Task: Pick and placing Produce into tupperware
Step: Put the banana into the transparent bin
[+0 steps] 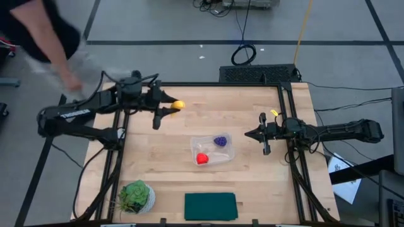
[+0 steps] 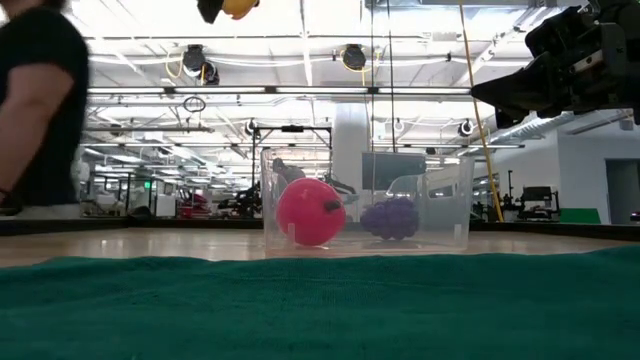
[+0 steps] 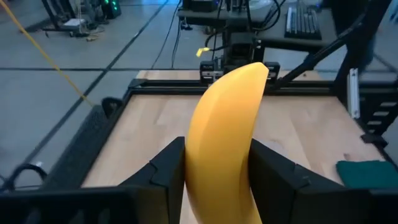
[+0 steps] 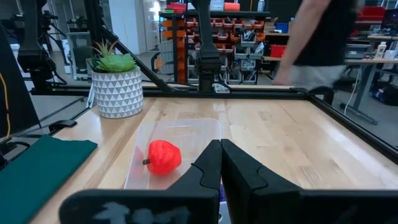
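Red fruit (image 1: 201, 158) and grapes (image 1: 220, 141) sit in the tub (image 1: 227, 153). My left claw (image 1: 174, 106), at its ten o'clock, grips the banana (image 1: 178, 105), still undelivered; my right claw (image 1: 250, 133) waits shut at three.

— Left arm? 
— Reaching in from the far left, raised above the bench; left gripper (image 1: 169, 106) clamped on the banana (image 1: 178, 105), dark fingers (image 3: 166, 171) pressing either side of it.

— Right arm? 
— Stretched in from the right edge, level and idle; right gripper (image 1: 250, 133) fully closed, fingers (image 4: 208, 163) touching, holding nothing.
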